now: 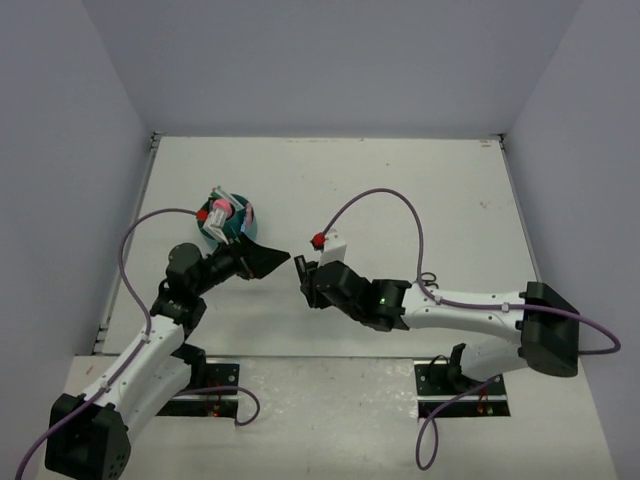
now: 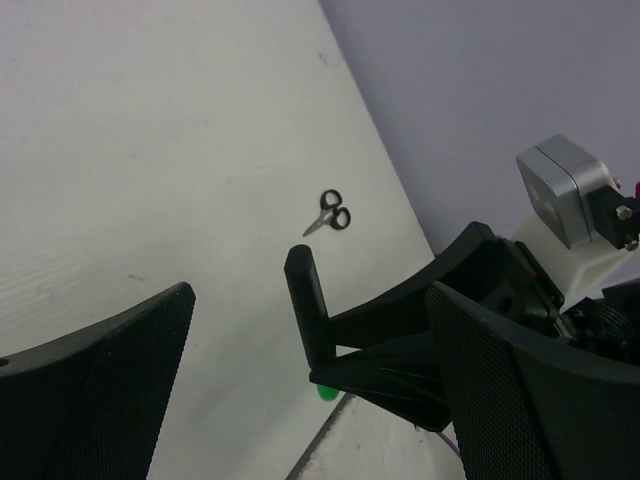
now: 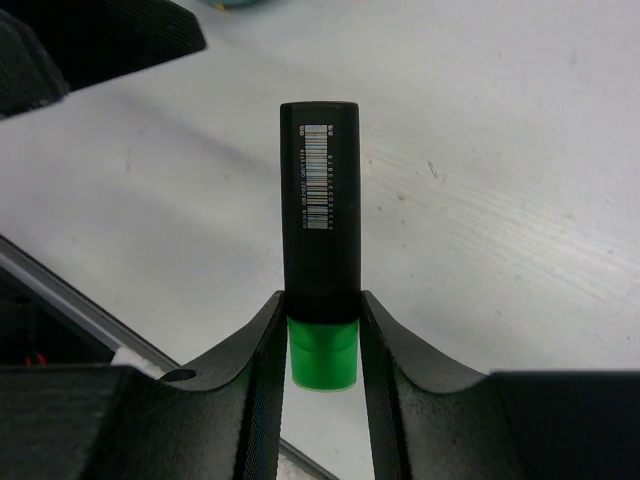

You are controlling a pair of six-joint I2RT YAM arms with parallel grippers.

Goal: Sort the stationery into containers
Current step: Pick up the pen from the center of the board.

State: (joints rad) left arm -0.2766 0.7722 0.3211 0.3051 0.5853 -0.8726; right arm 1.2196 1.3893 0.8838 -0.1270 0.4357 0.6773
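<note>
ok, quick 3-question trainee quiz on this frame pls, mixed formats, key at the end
1. True or false: the right fingers are closed on the green highlighter.
2. Where are the scissors? A: inside a container. B: lying on the table. C: held up in the air.
3. Which arm's fingers are open with nothing between them?

Key: 1 true. 2 B. 3 the left fingers.
</note>
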